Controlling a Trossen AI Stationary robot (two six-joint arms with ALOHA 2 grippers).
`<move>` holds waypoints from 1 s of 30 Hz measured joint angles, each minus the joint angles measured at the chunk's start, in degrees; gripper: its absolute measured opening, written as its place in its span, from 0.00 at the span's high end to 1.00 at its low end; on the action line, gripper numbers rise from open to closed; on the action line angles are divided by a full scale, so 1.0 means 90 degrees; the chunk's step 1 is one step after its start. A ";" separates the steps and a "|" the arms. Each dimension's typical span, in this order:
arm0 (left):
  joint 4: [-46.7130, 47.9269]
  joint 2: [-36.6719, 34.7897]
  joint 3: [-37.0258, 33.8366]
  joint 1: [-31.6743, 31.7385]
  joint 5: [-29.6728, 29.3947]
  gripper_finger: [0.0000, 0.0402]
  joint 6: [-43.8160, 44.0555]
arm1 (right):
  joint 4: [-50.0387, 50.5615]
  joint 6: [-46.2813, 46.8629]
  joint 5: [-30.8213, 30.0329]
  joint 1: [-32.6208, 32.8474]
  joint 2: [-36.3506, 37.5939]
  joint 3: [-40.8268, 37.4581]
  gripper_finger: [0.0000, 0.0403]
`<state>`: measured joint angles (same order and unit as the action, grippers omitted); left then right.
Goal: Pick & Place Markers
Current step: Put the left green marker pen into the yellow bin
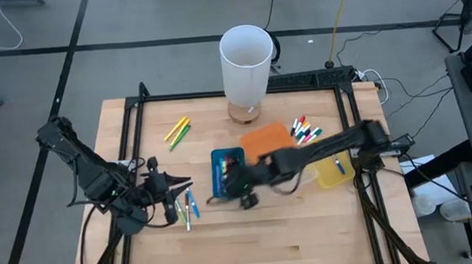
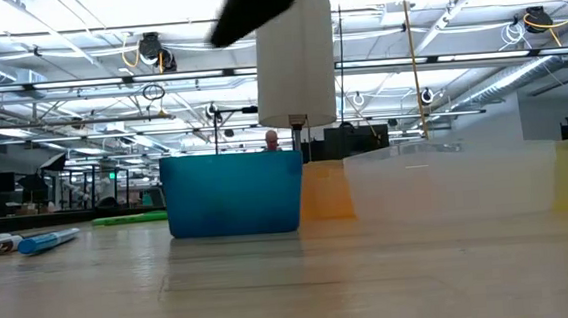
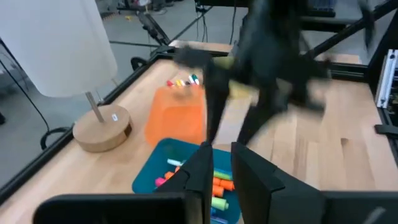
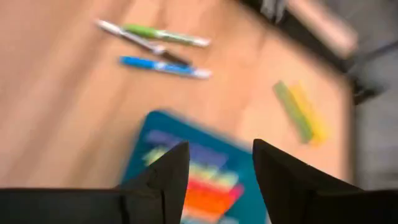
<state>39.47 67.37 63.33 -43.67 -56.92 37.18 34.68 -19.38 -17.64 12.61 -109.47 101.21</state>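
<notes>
Above the blue bin (image 1: 228,171), the right gripper (image 1: 242,190) hangs with its fingers (image 4: 168,171) spread apart and nothing between them; the bin beneath it holds several markers (image 3: 217,183) in pink, orange, green and yellow. Beyond this gripper, a green, a blue and a dark marker (image 4: 158,53) lie loose on the table (image 1: 294,229), and a green-and-yellow pair (image 1: 177,131) lies farther off. Beside the loose markers, the left gripper (image 1: 178,187) hangs high above the table; its fingers (image 3: 202,171) stand slightly parted and empty. Behind the blue bin stand an orange bin (image 1: 263,137), a yellow bin (image 1: 332,172), a cluster of white markers (image 1: 305,129) and a white lamp (image 1: 246,68).
</notes>
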 joint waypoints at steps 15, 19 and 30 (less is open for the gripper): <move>0.0006 0.0000 -0.0137 0.0198 -0.0184 0.89 0.0187 | 0.4642 0.2797 -0.0704 -0.1225 0.3734 -0.2693 0.93; 0.0001 0.0000 -0.0372 0.0439 -0.0248 0.92 0.0552 | 0.5227 0.4380 -0.0738 -0.1895 0.4459 -0.3837 0.98; -0.0027 0.0000 -0.0981 0.1193 -0.0004 0.99 0.1095 | 0.5916 0.6416 -0.0342 -0.2991 0.4651 -0.6177 1.00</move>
<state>39.23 67.37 54.50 -32.93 -56.95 47.04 87.93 38.36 -20.71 -14.31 -67.61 45.61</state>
